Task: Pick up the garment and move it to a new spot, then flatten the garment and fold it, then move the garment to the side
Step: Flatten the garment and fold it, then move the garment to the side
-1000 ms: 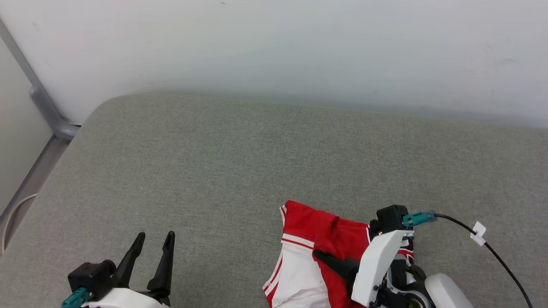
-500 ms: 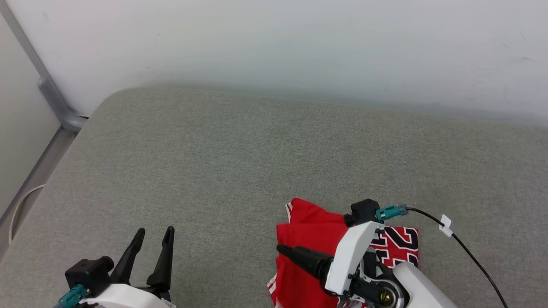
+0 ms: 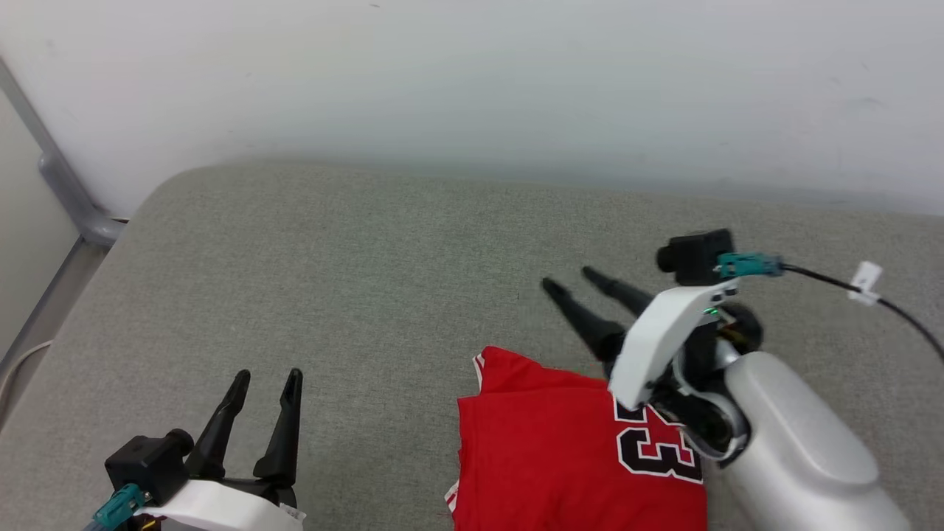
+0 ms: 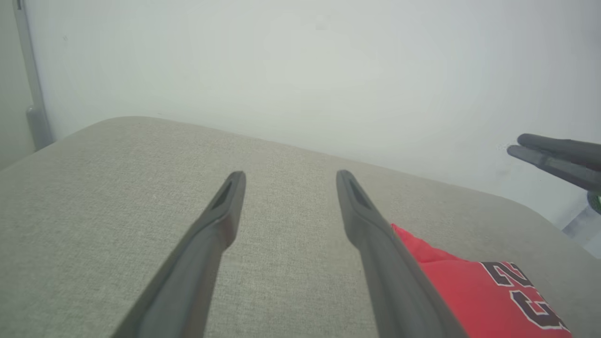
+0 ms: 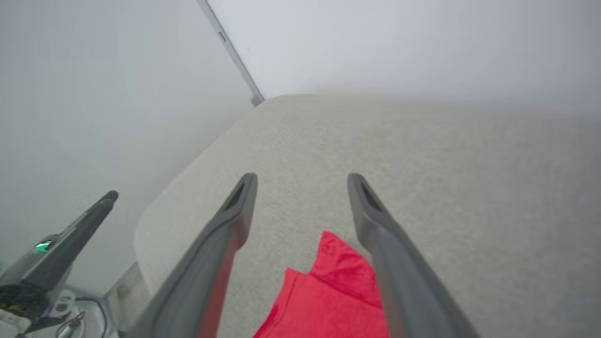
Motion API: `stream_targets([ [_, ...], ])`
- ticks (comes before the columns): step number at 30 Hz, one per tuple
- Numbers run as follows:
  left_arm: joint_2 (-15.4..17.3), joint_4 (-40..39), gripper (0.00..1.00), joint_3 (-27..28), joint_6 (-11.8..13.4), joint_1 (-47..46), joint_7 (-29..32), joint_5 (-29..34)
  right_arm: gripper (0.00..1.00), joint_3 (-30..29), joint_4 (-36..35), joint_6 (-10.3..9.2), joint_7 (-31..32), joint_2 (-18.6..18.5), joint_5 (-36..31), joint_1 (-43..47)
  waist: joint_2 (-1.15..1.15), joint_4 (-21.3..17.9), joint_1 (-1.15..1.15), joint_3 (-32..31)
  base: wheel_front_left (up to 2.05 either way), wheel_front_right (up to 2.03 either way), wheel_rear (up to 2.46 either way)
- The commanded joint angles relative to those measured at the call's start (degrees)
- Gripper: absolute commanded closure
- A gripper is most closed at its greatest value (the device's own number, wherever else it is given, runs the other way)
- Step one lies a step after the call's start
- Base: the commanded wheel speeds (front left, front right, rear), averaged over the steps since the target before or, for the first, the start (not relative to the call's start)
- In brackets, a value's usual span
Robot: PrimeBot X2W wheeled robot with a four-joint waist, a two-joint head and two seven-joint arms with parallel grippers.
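Lying folded at the near right of the cushion (image 3: 332, 280) in the head view, the garment (image 3: 546, 450) is a red block, one trimmed corner aimed at the wall (image 3: 472, 74), its "23" partly behind the right arm (image 3: 796, 442). The right gripper (image 3: 569, 279) hangs past its far edge, spread and empty; the left gripper (image 3: 268, 376), well apart, is also spread. Left wrist view: garment (image 4: 469, 281) right of the fingers (image 4: 375, 244). Right wrist view: its corner points up between them.

Left pincer (image 4: 289, 175) agape beside garment (image 4: 469, 291)
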Motion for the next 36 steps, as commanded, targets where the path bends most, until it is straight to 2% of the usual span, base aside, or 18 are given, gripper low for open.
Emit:
stream_targets([
  [1,-0.5,-0.5,0.0,0.3,-0.1,0.2,-0.1,0.5,0.0,-0.6,-1.1,-0.03,-1.7,-2.0,-3.1,-0.3,0.0,-0.5,0.0,0.0,0.0,0.0,0.0],
  [4,-1.4,-1.8,0.0,1.1,-0.4,0.2,-0.1,1.9,0.0,-2.7,-4.5,-0.03,-5.7,-6.0,-10.9,1.3,0.0,-1.4,0.0,0.0,0.0,0.0,0.0],
  [7,-2.7,-3.4,0.0,2.2,-0.7,0.0,-0.1,3.6,0.0,-6.4,-8.3,-0.04,-9.4,-9.3,-16.0,4.2,0.0,-2.2,0.0,0.1,0.0,0.0,0.0],
  [13,-5.6,-5.7,0.0,4.9,-1.3,0.9,-0.1,6.5,0.0,-16.1,-16.4,-0.04,-15.0,-11.6,-23.7,12.6,0.0,-4.0,0.0,0.7,0.0,0.0,0.0],
  [18,-6.8,-6.6,0.0,5.4,-1.9,1.3,-0.1,8.8,0.0,-24.7,-22.8,-0.04,-18.1,-8.4,-27.5,21.1,0.0,-5.1,0.0,1.3,0.0,0.0,0.0],
  [25,-8.5,-6.9,0.0,4.9,-2.1,0.6,-0.1,10.2,0.0,-29.7,-30.1,-0.03,-21.6,-2.6,-31.9,30.7,0.0,-5.7,0.0,2.5,0.0,0.0,0.0],
  [31,-7.6,-6.0,0.0,3.8,-2.1,0.4,-0.1,12.1,0.0,-31.6,-29.9,-0.04,-23.8,1.5,-34.9,34.0,0.0,-6.0,0.0,3.1,0.0,0.0,0.0],
  [36,-7.7,-5.5,0.0,4.1,-2.1,1.5,-0.1,12.0,0.0,-32.3,-28.4,-0.04,-24.5,3.2,-36.6,34.3,0.0,-6.2,0.0,3.1,0.0,0.0,0.0],
])
